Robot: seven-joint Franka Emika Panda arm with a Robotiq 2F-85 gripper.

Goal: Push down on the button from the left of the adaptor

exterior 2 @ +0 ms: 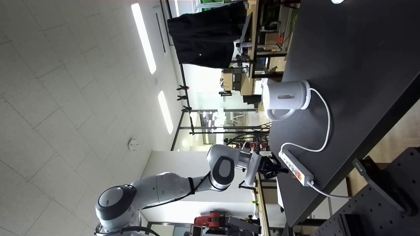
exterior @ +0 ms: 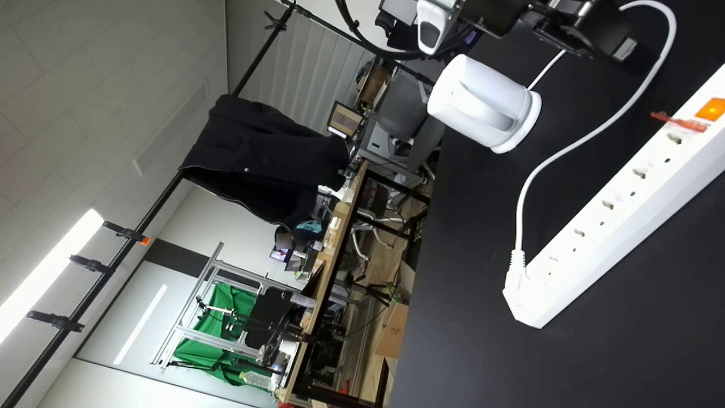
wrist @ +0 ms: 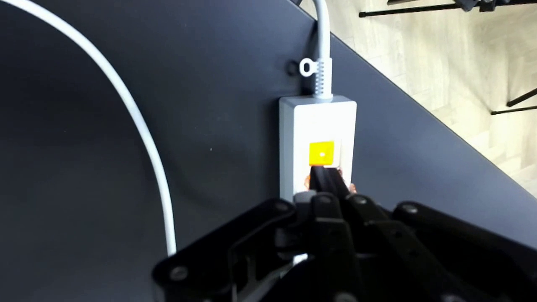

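Observation:
The adaptor is a long white power strip (exterior: 612, 243) on the black table, and it also shows in an exterior view (exterior 2: 290, 160) and the wrist view (wrist: 325, 119). Its lit orange-yellow button (exterior: 711, 109) sits near the corded end and shows in an exterior view (exterior 2: 299, 176) and the wrist view (wrist: 321, 153). My gripper (wrist: 325, 170) is shut and empty, its black fingertips together. In the wrist view the tips overlap the button's lower edge. In both exterior views the gripper (exterior: 625, 50) (exterior 2: 285, 170) is above the table, apart from the strip.
A white kettle (exterior: 481, 102) (exterior 2: 283, 95) stands on the table, its white cord (exterior: 589, 133) running to a plug (exterior: 516, 277) at the strip's far end. A red see-through strip (exterior: 679, 122) lies beside the button. The table edge (wrist: 398, 96) is close to the power strip.

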